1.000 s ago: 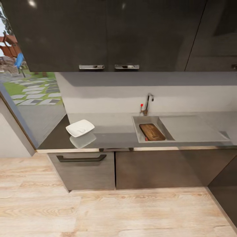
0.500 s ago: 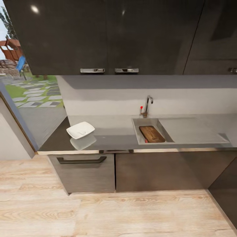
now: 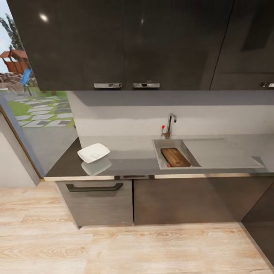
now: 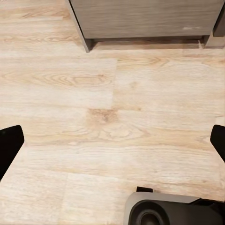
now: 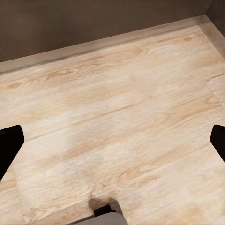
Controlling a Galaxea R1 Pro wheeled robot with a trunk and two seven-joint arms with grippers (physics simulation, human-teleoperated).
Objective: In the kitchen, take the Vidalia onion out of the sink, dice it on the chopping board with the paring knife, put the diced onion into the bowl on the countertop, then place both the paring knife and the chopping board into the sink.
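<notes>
Above bare floor [image 4: 112,103] both tools [image 4: 112,140] [image 5: 112,140] gape wide, empty; chopping board [image 3: 175,157] lies in sink [image 3: 164,144].

Black fingertips [image 4: 10,145], rounded grey base housing [image 4: 173,211] with dark round recess

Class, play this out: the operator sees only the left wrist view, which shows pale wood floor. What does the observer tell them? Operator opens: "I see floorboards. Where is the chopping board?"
Observer: In the head view, the chopping board lies inside the sink.
Operator: And the bowl?
Observer: The bowl sits on the countertop, left of the sink.
Operator: Is the right gripper holding anything?
Observer: The right wrist view shows the right gripper open over bare floor, with nothing between its fingers.
</notes>
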